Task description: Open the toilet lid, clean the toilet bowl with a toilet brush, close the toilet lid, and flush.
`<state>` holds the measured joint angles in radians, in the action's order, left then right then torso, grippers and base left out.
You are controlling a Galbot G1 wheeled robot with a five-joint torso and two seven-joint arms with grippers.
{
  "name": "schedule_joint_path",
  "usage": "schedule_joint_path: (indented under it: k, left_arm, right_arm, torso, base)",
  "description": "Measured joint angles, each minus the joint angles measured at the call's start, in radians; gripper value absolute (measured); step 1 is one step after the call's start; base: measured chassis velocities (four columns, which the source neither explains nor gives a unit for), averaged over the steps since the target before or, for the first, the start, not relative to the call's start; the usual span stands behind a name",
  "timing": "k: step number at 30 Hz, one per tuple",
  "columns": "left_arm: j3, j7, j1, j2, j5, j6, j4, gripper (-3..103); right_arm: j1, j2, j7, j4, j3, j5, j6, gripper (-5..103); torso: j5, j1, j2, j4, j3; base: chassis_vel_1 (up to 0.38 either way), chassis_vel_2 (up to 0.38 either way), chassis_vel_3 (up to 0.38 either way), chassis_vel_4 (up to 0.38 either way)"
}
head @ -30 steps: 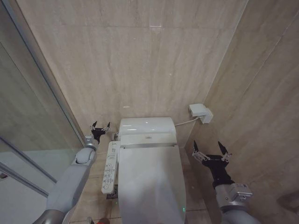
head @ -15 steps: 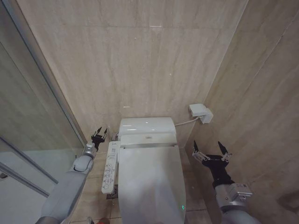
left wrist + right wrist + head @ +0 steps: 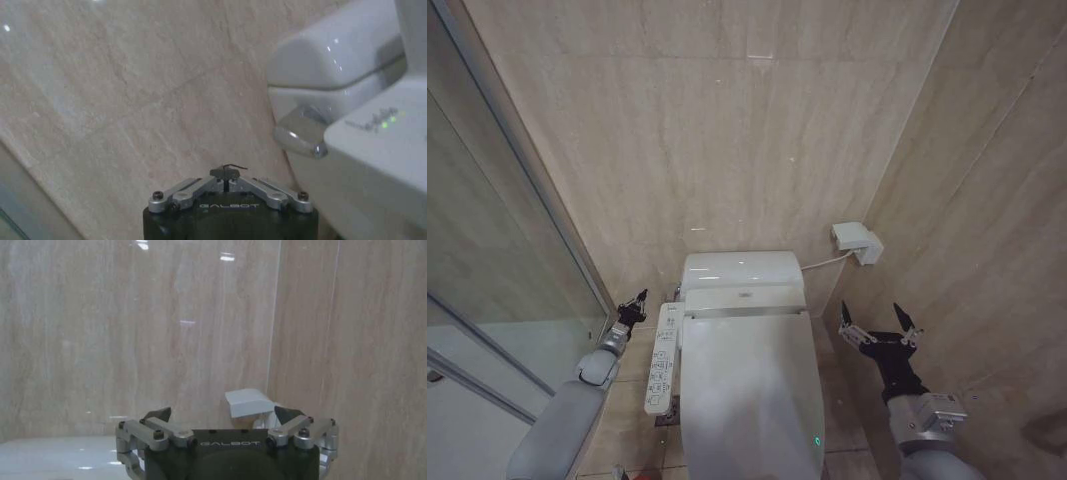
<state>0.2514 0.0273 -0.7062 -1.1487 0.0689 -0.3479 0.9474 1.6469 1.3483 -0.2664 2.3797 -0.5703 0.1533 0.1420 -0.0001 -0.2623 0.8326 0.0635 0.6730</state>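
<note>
With the toilet lid point(image 3: 747, 385) lying shut over the bowl, the flush looks in hand: the left gripper point(image 3: 636, 303), jaws clenched, sits beside the tank near the chrome flush lever point(image 3: 298, 134), needing a press, while the right gripper point(image 3: 879, 327) waits with jaws released.

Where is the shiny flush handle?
In the left wrist view, the flush handle sticks out of the tank's side, near the tiled wall, just ahead of the shut left pincer.
</note>
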Motion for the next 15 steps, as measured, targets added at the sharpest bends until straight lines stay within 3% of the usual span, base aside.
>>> schedule_joint_path:
  k: [8,15]
  left_arm:
    - [0.018,-0.005,0.035,-0.017,0.101,-0.051,-0.047,0]
    - [0.000,-0.004,0.052,-0.045,0.108,-0.058,-0.050,0]
  right_arm:
    - [0.000,0.000,0.000,0.000,0.000,0.000,0.000,100]
    - [0.000,0.000,0.000,0.000,0.000,0.000,0.000,100]
  torso:
    - [0.0001,0.000,0.000,0.0000,0.000]
    - [0.0001,0.000,0.000,0.0003,0.000]
  base:
    - [0.000,0.000,0.000,0.000]
    - [0.000,0.000,0.000,0.000]
